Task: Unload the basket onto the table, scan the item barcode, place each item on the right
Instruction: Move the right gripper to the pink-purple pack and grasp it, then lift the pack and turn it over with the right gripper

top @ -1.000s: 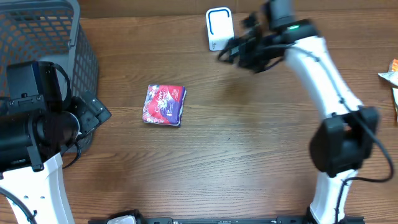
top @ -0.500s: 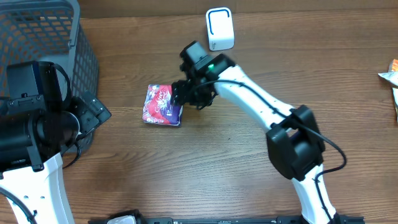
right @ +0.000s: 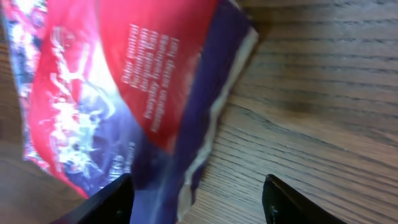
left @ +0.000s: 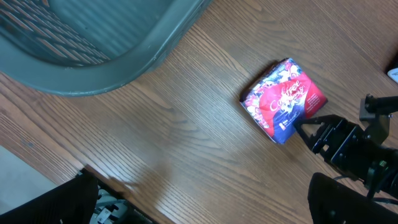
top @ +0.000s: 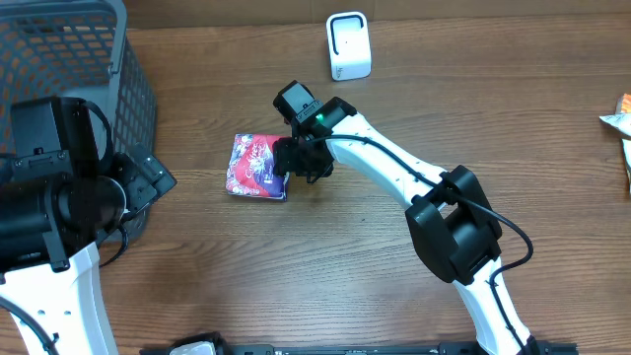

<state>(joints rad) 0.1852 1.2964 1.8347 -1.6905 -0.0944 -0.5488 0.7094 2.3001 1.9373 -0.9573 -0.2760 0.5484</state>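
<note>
**R gripper** [right: 196,204]: jaws apart, not clamped. R wrist view shows both tips at the frame bottom, straddling the packet's [right: 124,93] purple sealed edge. One fingertip [right: 109,199] sits at the film. The other is over bare wood, clear of the edge. Contact at the first tip: cannot tell, view blurred.

Overhead: R gripper [top: 291,166] is at the packet's [top: 258,166] right edge, w/ the arm reaching in from the table's near edge, right of centre. Finger gap is not visible here; the wrist covers it.

L wrist view: R gripper [left: 309,132] meets the packet [left: 283,99] midway along one edge. Only this view gives a sharp look at the top face: red/blue print w/ white script, lying flat.

**L gripper** [left: 202,190]: jaws wide apart, nothing between, over bare table [left: 155,124]. Overhead puts the L gripper [top: 148,182] near the left edge, just beside the basket [top: 69,79] and well apart from the packet.

**Packet**: flat on the table, left of centre, between basket and R arm.

**Other items**
- Scanner [top: 348,44]: white, near the far edge at approx. mid-width, apart from the packet. Overhead, and partly in L wrist view.
- Basket: far left corner.
- Wrapper [top: 619,123]: at the right edge, cut by the frame.
</note>
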